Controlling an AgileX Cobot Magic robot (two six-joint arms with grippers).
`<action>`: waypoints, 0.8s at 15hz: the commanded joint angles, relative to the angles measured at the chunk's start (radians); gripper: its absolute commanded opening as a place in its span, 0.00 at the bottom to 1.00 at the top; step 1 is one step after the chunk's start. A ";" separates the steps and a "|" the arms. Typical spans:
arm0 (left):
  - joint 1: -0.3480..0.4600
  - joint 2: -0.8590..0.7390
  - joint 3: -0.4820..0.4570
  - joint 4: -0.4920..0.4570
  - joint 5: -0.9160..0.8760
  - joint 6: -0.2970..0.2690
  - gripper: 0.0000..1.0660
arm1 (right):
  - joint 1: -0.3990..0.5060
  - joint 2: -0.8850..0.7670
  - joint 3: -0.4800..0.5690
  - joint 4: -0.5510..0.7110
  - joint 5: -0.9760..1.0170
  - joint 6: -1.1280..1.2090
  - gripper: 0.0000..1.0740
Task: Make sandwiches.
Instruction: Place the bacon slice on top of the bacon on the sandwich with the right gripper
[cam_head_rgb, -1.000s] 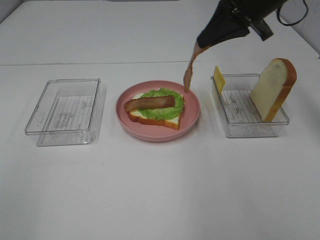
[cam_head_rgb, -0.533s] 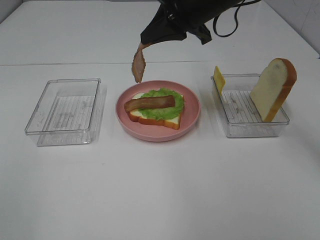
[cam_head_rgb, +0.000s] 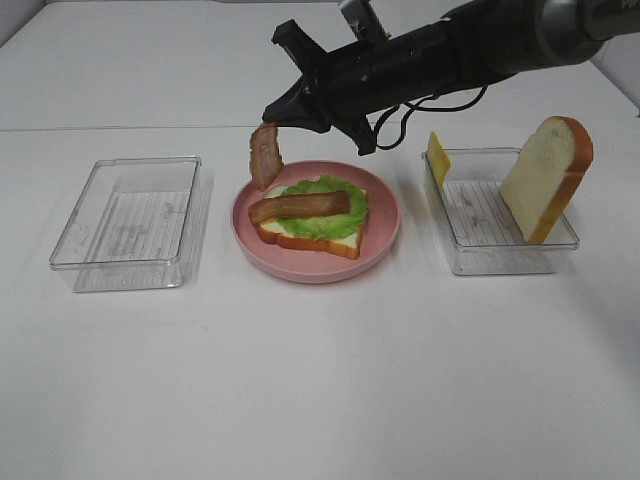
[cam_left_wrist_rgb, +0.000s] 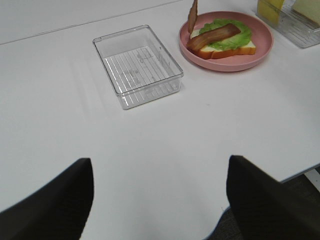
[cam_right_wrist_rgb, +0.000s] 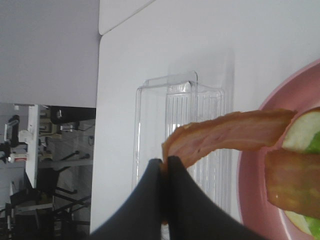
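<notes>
Two bacon strips (cam_head_rgb: 265, 157); two trays (cam_head_rgb: 130, 272); one plate (cam_head_rgb: 386, 228)

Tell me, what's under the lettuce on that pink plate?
A bread slice; only its edges show, the lettuce hides its top. One bacon strip lies on the lettuce.

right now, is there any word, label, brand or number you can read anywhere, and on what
No readable text anywhere.
The left clear tray and the right clear tray: only moulded ridges, no lettering.
The pink plate, open sandwich, hanging bacon strip, bread slice and cheese: unmarked.
The room beyond the table in the right wrist view: too blurred to tell.
</notes>
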 joint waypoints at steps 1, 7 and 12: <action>0.000 -0.021 0.002 -0.006 -0.010 0.000 0.67 | -0.001 0.010 -0.006 0.105 -0.003 -0.088 0.00; 0.000 -0.021 0.002 -0.006 -0.010 0.000 0.67 | -0.011 0.010 -0.006 -0.316 -0.028 0.263 0.00; 0.000 -0.021 0.002 -0.006 -0.010 0.000 0.67 | -0.026 -0.032 -0.006 -0.660 0.013 0.502 0.00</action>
